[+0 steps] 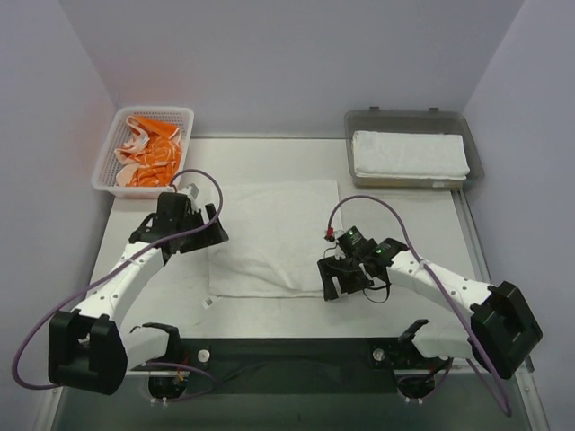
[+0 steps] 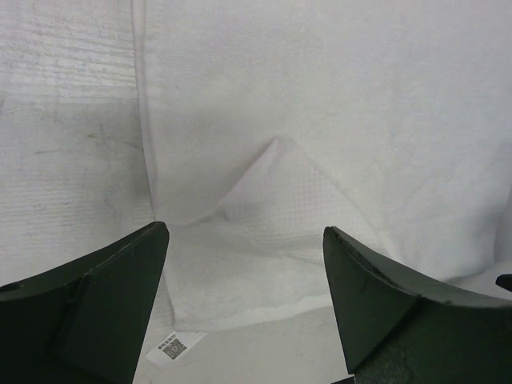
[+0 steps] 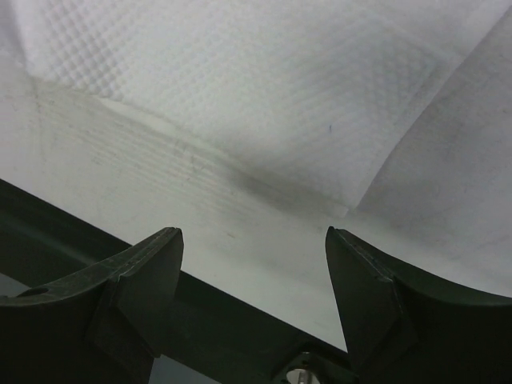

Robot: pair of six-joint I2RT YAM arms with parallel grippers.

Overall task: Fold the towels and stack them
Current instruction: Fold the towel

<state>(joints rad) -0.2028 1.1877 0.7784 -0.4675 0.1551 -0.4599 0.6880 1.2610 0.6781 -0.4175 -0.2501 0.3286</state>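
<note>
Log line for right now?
towel spread mid-table | left gripper open at its left edge | right gripper open at its near right corner | folded towel in tray

Overhead, close wrist views; shared towel (image 1: pixel 274 238)

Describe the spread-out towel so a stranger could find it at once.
On the table, between the left gripper and the right gripper, lies a white towel spread flat. Unlike the folded white towel in the grey tray and the orange towels in the basket, it sits in no container.
</note>
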